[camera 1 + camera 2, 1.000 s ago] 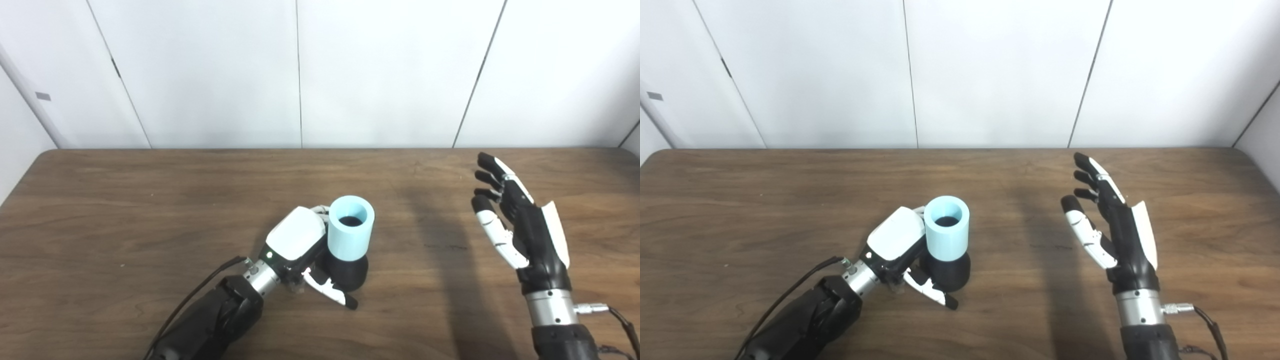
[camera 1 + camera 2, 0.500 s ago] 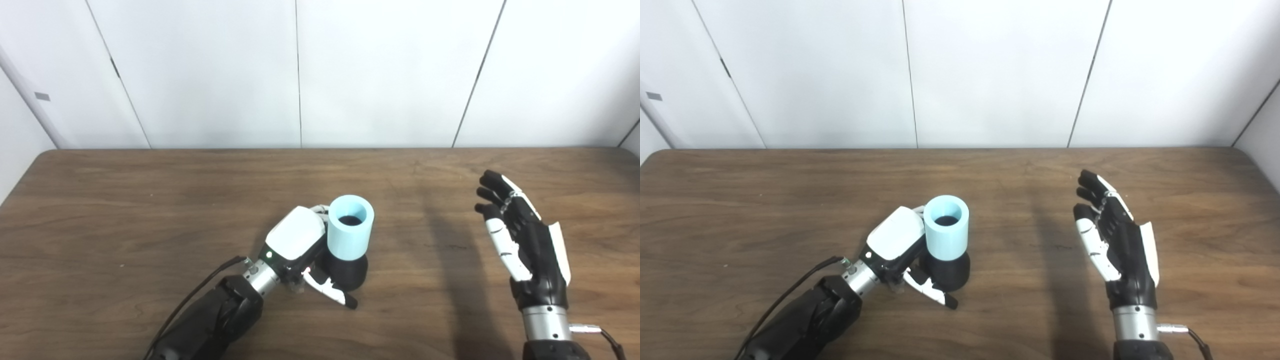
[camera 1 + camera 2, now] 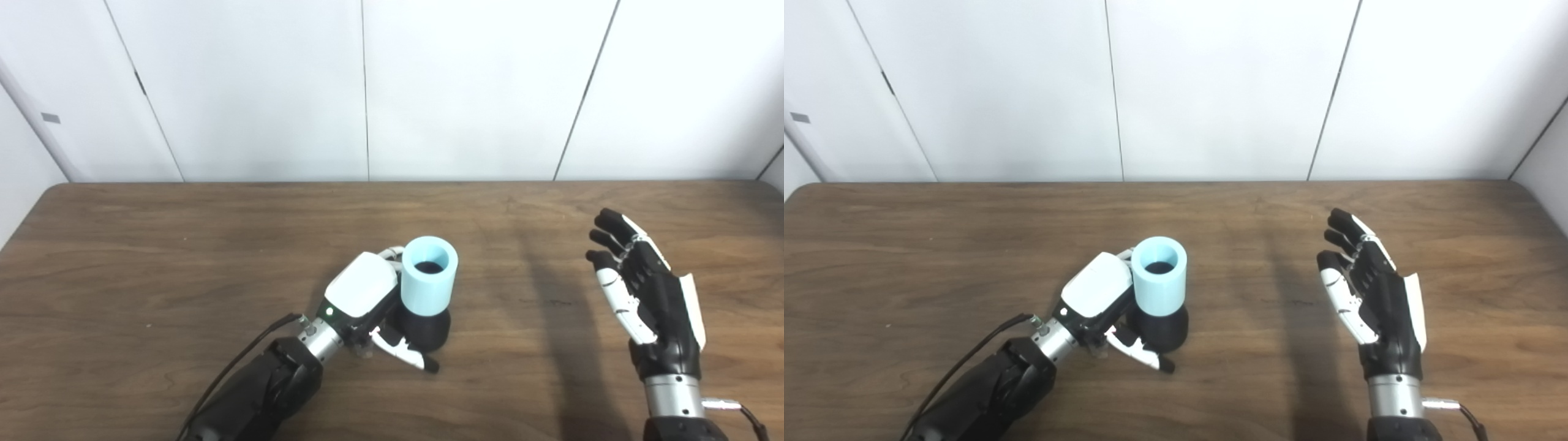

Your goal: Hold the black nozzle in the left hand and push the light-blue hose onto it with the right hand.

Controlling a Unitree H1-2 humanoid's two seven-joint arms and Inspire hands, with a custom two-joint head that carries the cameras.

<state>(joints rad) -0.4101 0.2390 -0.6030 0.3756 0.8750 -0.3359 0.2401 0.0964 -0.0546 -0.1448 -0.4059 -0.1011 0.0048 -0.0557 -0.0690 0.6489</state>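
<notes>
Left eye: my left hand (image 3: 362, 294) is wrapped around the nozzle (image 3: 422, 331), which stands on the table (image 3: 153, 245) about mid-width, closer to the front edge. The hose (image 3: 429, 275) sits upright on top of it, open end up. My right hand (image 3: 649, 300) is well off toward the right edge, fingers spread, holding nothing.

Right eye: same deal, hose (image 3: 1159, 275) seated on the nozzle (image 3: 1160, 327), thumb (image 3: 1142, 356) curled in front of its base, right hand (image 3: 1381, 306) empty and open.
</notes>
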